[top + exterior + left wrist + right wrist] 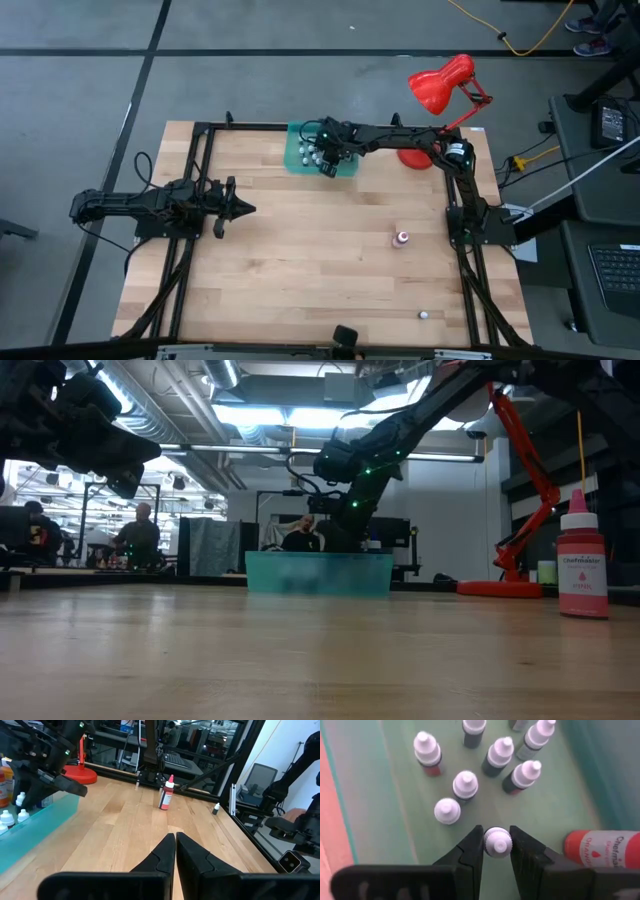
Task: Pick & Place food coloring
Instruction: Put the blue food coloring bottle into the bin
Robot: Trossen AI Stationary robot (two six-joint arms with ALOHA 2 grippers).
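Gripping a small white-capped bottle (pixel 497 841), my right gripper (pixel 497 845) sits down inside the teal bin (pixel 296 160), upper middle of the high view. Both fingers press the cap's sides; the bottle stands upright on the bin floor, not lifted as far as I can judge.

Progress, my reading: two bottles are already out on the wood. A pink bottle (pixel 402 238) stands right of centre, and a tiny pale bottle (pixel 424 315) sits near the lower right edge. Most of the set remains in the bin: a cluster of small capped bottles (pixel 465 784) just beyond the fingers, plus an orange-labelled bottle (pixel 602 849) lying at the right of the wrist view. So early days, plenty left.

Room to move: neighbours crowd the held bottle, nearest one (pixel 447 811) just beside the left finger, so a straight vertical pull looks safest. The bin wall needs clearing. The red lamp (pixel 440 85) stands close by the right arm at upper right.

Left gripper (pixel 241 209) waits clenched and empty over open table at mid-left, well apart.
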